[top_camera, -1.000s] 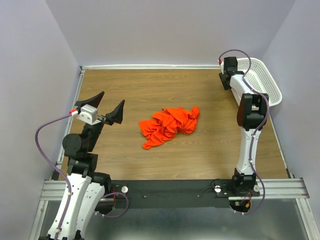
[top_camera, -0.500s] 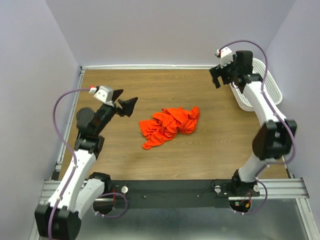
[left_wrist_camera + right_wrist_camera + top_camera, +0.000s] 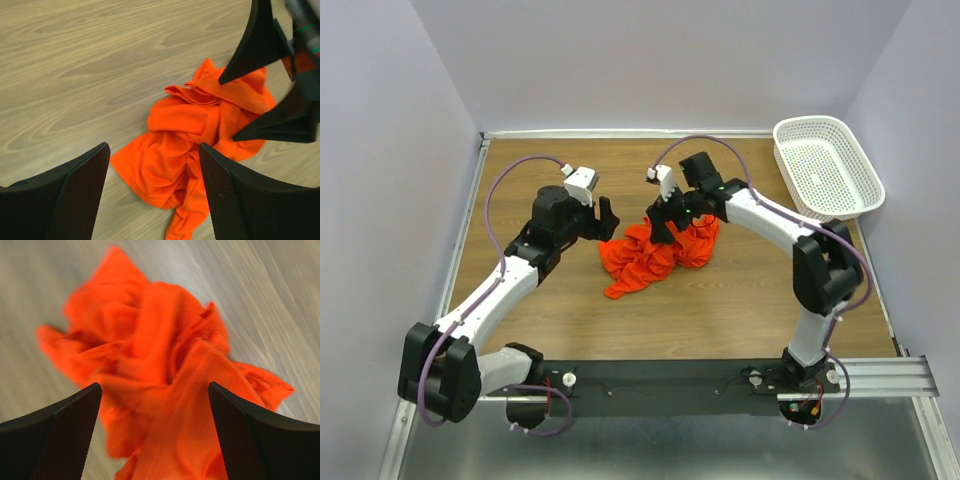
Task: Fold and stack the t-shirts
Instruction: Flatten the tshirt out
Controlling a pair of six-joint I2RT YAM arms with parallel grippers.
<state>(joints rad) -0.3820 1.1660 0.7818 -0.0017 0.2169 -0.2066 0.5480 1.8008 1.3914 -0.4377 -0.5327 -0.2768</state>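
From above, we see the orange-red t-shirt crumpled mid-table, its long axis running from near-left to far-right. The right gripper hangs over its middle, near the back edge, on a long, outstretched arm. The left gripper sits just beside its left edge, that arm also reaching well forward. In the left wrist view, our jaws gape empty, the shirt ahead and to the right. In the right wrist view, the jaws are spread wide with the heap directly below, so we judge this arm the nearer.

Pale lilac walls, wood-grain table, white basket far right corner
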